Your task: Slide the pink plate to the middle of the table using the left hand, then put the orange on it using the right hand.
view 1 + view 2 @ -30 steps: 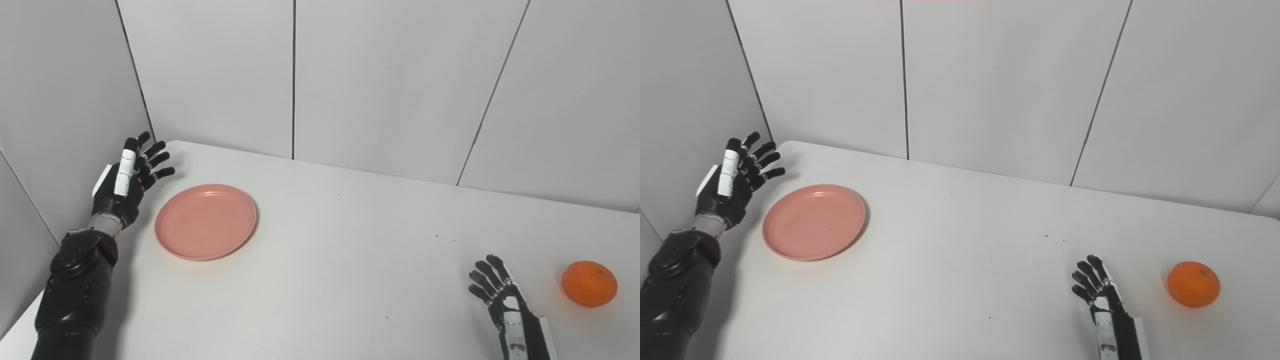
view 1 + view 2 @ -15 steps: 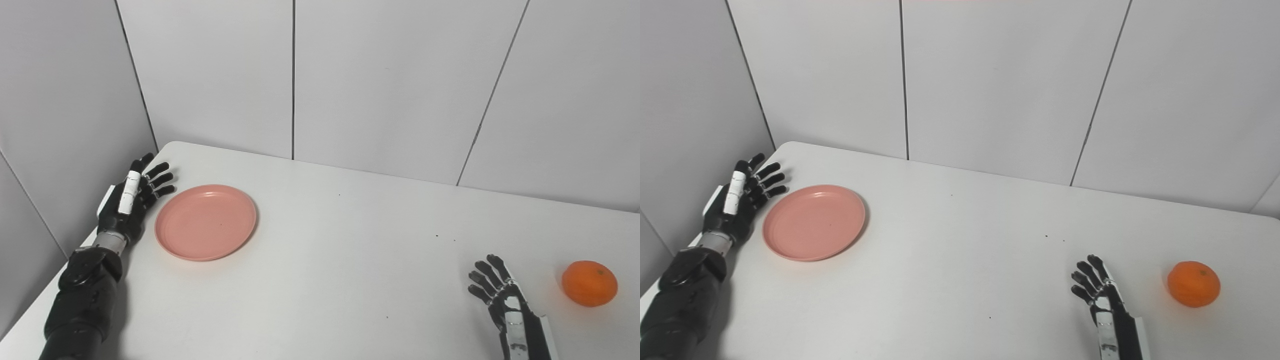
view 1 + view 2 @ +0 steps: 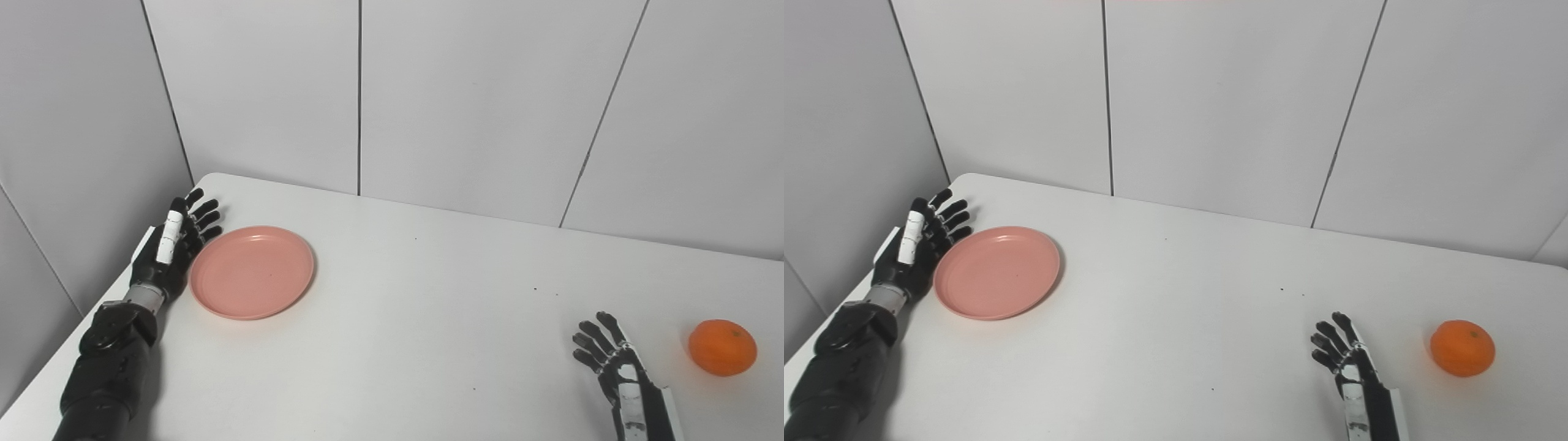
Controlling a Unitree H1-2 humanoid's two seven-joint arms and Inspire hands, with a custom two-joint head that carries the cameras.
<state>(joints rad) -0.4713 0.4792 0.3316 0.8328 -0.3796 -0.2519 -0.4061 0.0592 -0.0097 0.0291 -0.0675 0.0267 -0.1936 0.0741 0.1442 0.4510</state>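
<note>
The pink plate (image 3: 252, 271) lies flat at the table's far left. My left hand (image 3: 171, 245) stands on edge right beside the plate's left rim, fingers spread and open; I cannot tell if it touches the rim. The orange (image 3: 722, 346) rests near the table's right edge. My right hand (image 3: 612, 367) is low at the front right, open, fingers apart, a short way left of the orange and holding nothing.
The white table (image 3: 429, 306) has a rounded far-left corner close behind my left hand. Grey wall panels (image 3: 86, 122) stand along the left side and the back. A few dark specks dot the tabletop.
My left hand has come down and moved right, from raised and apart from the plate to right beside its left rim. Plate, orange and right hand have not moved.
</note>
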